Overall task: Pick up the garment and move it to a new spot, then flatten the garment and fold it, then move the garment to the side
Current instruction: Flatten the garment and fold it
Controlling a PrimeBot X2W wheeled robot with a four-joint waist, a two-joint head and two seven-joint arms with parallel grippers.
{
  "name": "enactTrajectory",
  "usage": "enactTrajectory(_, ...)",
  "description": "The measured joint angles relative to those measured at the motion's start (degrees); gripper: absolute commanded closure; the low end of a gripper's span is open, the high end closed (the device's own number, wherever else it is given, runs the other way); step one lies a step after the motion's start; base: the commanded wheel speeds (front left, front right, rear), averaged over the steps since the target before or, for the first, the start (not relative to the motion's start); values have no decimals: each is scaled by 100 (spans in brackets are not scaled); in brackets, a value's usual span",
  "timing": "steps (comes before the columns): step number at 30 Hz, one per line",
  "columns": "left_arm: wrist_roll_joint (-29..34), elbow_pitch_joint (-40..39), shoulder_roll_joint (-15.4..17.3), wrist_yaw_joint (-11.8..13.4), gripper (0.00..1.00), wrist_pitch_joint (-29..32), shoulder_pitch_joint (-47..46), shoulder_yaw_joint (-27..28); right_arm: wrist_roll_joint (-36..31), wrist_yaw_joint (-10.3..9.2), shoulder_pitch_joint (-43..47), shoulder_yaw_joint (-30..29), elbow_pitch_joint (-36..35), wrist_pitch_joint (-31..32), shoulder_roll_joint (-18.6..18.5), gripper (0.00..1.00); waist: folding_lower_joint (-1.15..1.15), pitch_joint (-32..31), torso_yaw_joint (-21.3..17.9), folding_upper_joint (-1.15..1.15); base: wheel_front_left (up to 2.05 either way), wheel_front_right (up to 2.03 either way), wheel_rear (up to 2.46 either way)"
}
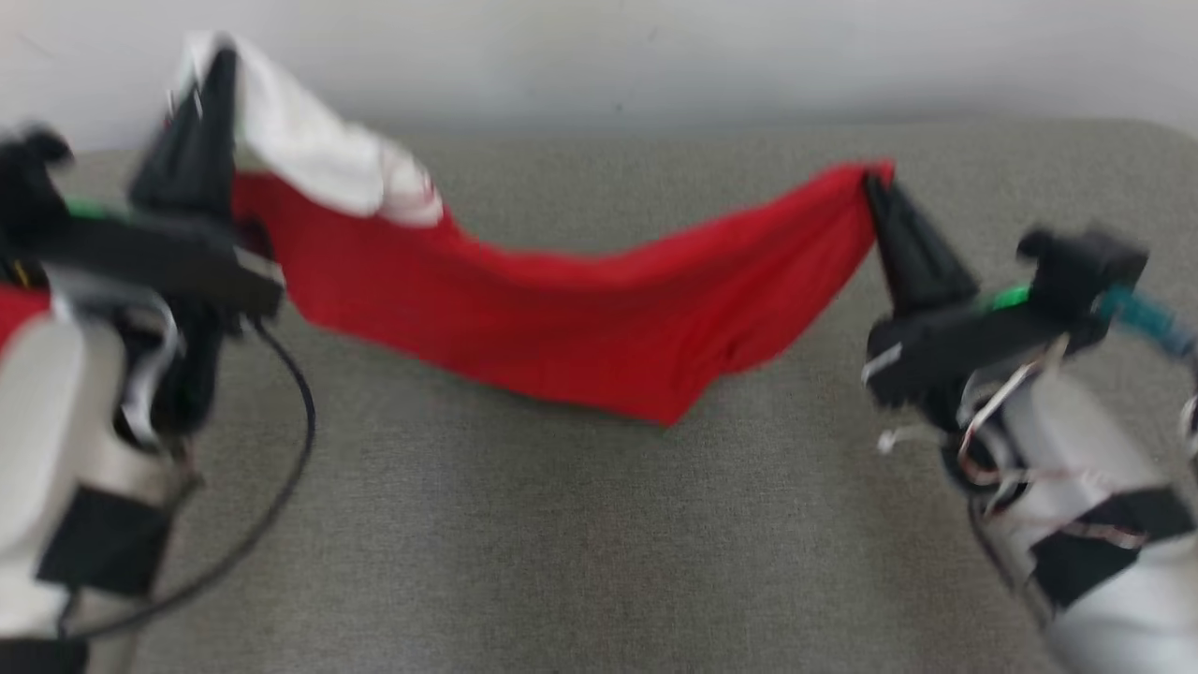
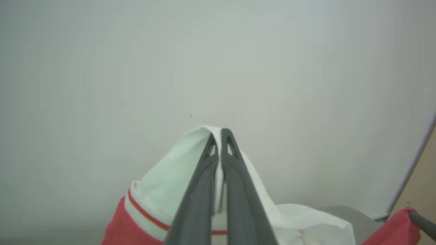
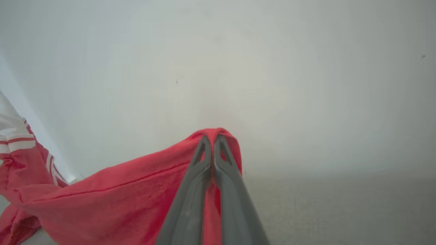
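Observation:
The garment [image 1: 562,318] is red with a white, red-striped part at its left end. It hangs stretched between both grippers above the grey surface, sagging in the middle, its lowest point touching or near the surface. My left gripper [image 1: 217,65] is shut on the white part [image 2: 170,170] at the upper left; in the left wrist view the gripper [image 2: 219,134] pinches white cloth between its fingers. My right gripper [image 1: 872,183] is shut on the red edge at the right; the right wrist view has the gripper [image 3: 212,139] clamping red cloth [image 3: 119,200].
A grey fabric-covered surface [image 1: 599,543] spreads below the garment, with a pale wall [image 1: 655,56] behind it. A black cable [image 1: 290,440] loops off my left arm at the lower left.

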Motion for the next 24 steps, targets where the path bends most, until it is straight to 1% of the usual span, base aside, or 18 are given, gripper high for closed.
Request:
enactTrajectory(5, -129, 264, 151, 0, 100, 572, -1795, 26, 200, 0, -1407, -140, 69, 378, -188, 100, 0, 440, -115, 0, 0, 0, 0)
enactTrajectory(10, -26, 848, 186, 16, 100, 923, -3670, 52, 460, 0, -3041, -301, 279, 755, -271, 100, 1, 1013, -238, 0, 0, 0, 0)
enactTrajectory(12, 74, 1128, 196, 21, 100, 1016, -4374, 16, 555, 0, -3688, -411, 463, 907, -277, 100, 1, 1257, -293, 0, 0, 0, 0)
enactTrajectory(15, 230, 1582, 165, 40, 100, 1038, -5405, -57, 633, 0, -4626, -542, 779, 1105, -339, 100, 2, 1615, -374, 1, 0, 0, 0)
enactTrajectory(17, 337, 1861, 75, 38, 100, 1038, -6054, -131, 743, 0, -5233, -704, 1066, 1200, -346, 100, 2, 1842, -425, 1, 0, 0, 0)
enactTrajectory(20, 460, 2224, -94, 36, 100, 934, -6873, -274, 737, -1, -6043, -881, 1535, 1295, -391, 100, 1, 2158, -485, 1, 0, 0, 0)
enactTrajectory(24, 486, 2762, -245, 35, 100, 755, -7603, -328, 356, 0, -6821, -701, 2038, 1258, -512, 100, 2, 2514, -541, 2, 0, 0, 0)
